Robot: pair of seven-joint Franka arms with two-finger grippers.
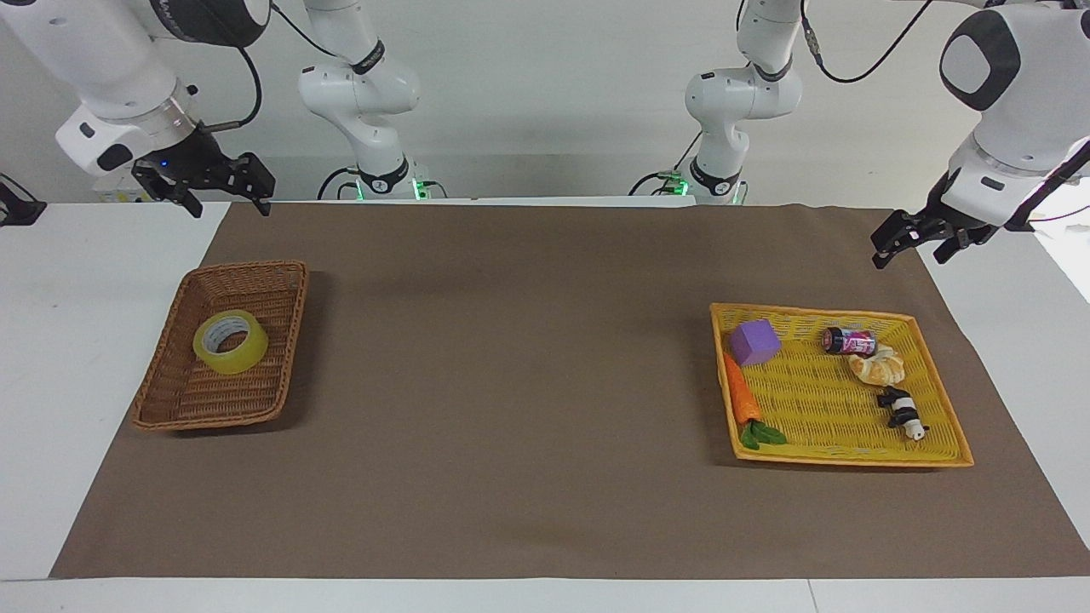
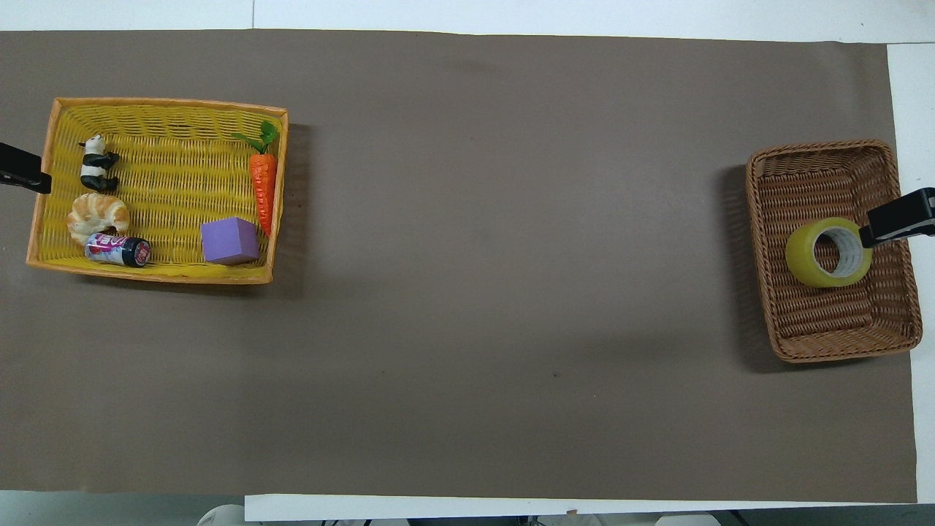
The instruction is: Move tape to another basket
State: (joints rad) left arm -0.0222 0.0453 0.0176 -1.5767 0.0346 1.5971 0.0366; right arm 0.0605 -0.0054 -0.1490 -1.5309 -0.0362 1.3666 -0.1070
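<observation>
The yellow tape roll [image 1: 231, 341] lies flat in the brown wicker basket [image 1: 255, 269] at the right arm's end of the table; in the overhead view the tape [image 2: 828, 252] sits mid-basket [image 2: 818, 147]. My right gripper [image 1: 232, 204] is open and empty, raised well above the basket and clear of the tape; in the overhead view [image 2: 897, 223] its tip overlaps the tape's edge. My left gripper [image 1: 909, 255] is open and empty, raised beside the yellow basket [image 1: 851, 461]; it shows at the overhead view's edge [image 2: 22, 169].
The yellow basket [image 2: 168, 103] at the left arm's end holds a purple cube [image 1: 754, 342], a carrot [image 1: 741, 394], a small can [image 1: 849, 341], a croissant [image 1: 879, 367] and a panda figure [image 1: 901, 410]. A brown mat [image 1: 511, 383] covers the table.
</observation>
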